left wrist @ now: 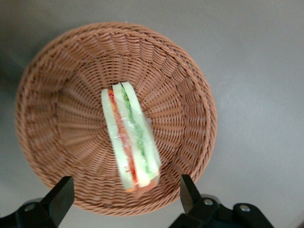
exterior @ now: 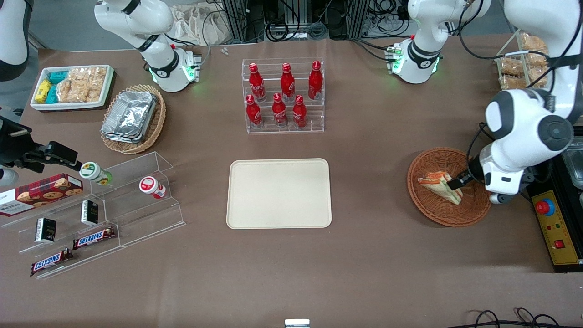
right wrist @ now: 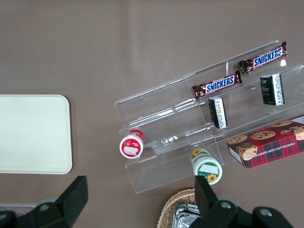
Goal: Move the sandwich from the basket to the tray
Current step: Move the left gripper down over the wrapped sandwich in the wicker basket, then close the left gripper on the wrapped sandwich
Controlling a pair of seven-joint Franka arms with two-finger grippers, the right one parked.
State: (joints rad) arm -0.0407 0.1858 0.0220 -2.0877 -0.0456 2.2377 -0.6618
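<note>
You could read "SNICKERS" on two chocolate bars [right wrist: 217, 84] in the clear rack [right wrist: 166, 137], "CHOCOLATE CHIP" on the red cookie box [right wrist: 270, 145].

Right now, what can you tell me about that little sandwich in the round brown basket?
The sandwich is a triangular wedge: white bread slices with orange, pink and green filling, seemingly in clear wrap. It lies in the reddish-brown woven basket, resting on the weave. The gripper hangs open well above it; it does not look gripped yet.

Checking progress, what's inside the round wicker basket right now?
One wrapped sandwich lies in the basket; the open gripper hovers above it. Weave under the sandwich is hidden.
</note>
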